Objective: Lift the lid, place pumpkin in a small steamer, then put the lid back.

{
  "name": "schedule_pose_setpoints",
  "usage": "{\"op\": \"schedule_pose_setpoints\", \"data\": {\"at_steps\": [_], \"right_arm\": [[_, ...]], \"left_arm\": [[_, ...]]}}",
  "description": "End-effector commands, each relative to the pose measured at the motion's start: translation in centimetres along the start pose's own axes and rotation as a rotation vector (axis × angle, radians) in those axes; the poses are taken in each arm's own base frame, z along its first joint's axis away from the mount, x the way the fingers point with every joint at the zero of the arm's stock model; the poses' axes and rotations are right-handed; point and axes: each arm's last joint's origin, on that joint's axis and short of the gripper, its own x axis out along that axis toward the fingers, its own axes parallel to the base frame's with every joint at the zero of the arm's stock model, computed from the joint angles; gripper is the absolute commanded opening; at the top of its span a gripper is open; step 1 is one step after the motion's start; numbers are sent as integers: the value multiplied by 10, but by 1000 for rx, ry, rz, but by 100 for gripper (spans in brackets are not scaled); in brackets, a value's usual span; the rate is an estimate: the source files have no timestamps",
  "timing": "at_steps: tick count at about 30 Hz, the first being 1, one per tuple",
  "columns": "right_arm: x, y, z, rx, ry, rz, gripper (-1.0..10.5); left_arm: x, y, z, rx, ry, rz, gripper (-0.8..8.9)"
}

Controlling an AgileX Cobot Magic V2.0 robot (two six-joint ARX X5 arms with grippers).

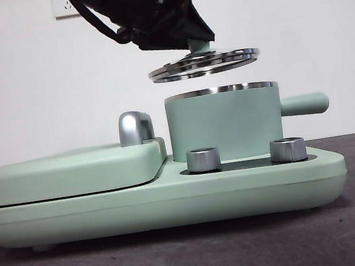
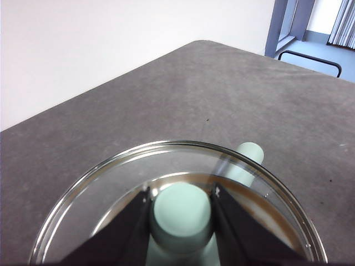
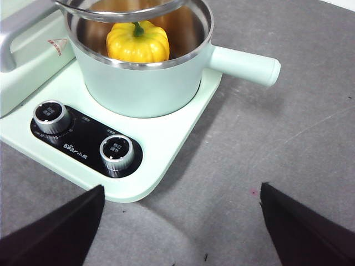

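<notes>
My left gripper is shut on the lid's mint-green knob. The glass lid with its steel rim hangs slightly tilted a short way above the small steamer. Inside the steamer sits the yellow-orange pumpkin with its green stem up. The lid's rim shows over the pot's far side in the right wrist view. My right gripper is open and holds nothing, off the appliance's front corner, over the table.
The steamer stands on a mint-green appliance base with two steel dials. A flat griddle cover with a steel handle fills its other half. The steamer's side handle sticks out sideways. Grey table all round.
</notes>
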Motion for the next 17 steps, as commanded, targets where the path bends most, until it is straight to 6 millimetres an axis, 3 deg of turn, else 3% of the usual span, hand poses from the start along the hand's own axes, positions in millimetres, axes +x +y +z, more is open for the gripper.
{"op": "schedule_pose_setpoints", "data": {"at_steps": [1, 17], "right_arm": [[1, 1, 1, -9, -7, 2, 431], [1, 0, 1, -9, -7, -5, 431]], "left_arm": [[7, -3, 8, -4, -55, -17, 10], [21, -5, -6, -9, -33, -39, 10]]}}
